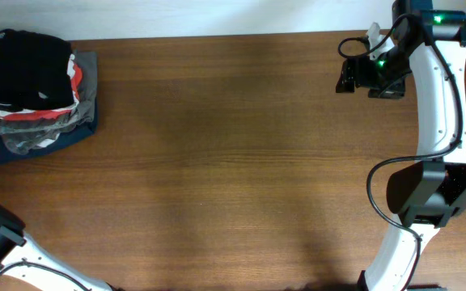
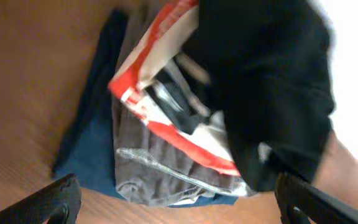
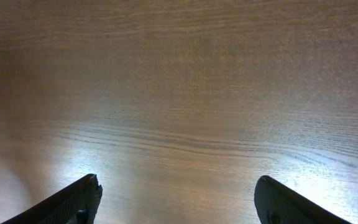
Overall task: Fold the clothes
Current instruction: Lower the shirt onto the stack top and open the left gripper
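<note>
Overhead: the black T-shirt (image 1: 23,65) lies bunched on top of a pile at the far left corner of the table (image 1: 233,162). Under it are a white garment (image 1: 73,77) with red print, a grey garment (image 1: 31,137) and a navy garment (image 1: 87,121). The right gripper (image 1: 346,77) hangs over bare wood at the far right, well apart from the pile.

Left wrist: the left gripper (image 2: 179,198) has its fingers (image 2: 58,196) spread wide with nothing between them. The black T-shirt (image 2: 266,81) drapes over the red-and-white garment (image 2: 160,56), above the grey (image 2: 148,168) and the navy (image 2: 92,143).

Right wrist: the right gripper (image 3: 179,196) stands wide apart, holding nothing, above bare table (image 3: 179,81)
</note>
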Robot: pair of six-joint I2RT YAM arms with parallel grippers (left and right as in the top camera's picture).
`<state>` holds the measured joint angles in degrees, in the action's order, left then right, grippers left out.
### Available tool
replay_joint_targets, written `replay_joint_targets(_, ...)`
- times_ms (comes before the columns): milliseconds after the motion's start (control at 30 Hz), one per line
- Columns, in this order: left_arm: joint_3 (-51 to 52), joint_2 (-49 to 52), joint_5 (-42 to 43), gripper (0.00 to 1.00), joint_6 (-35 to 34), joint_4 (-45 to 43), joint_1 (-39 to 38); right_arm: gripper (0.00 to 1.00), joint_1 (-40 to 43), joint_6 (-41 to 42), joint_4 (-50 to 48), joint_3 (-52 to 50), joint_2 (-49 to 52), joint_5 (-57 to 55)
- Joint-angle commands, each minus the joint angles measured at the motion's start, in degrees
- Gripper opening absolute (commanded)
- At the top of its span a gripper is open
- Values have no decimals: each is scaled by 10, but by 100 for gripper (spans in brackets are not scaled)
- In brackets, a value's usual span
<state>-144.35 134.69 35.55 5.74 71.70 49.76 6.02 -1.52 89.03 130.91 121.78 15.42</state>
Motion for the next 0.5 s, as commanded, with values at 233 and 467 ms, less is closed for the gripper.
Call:
replay_joint_targets(233, -20, -54, -97, 95, 208, -64, -182, 84, -1, 11, -12, -2, 5, 21)
replay_joint_targets(467, -19, -32, -419, 98, 231, -207, -318, 84, 0, 11, -12, -2, 5, 21)
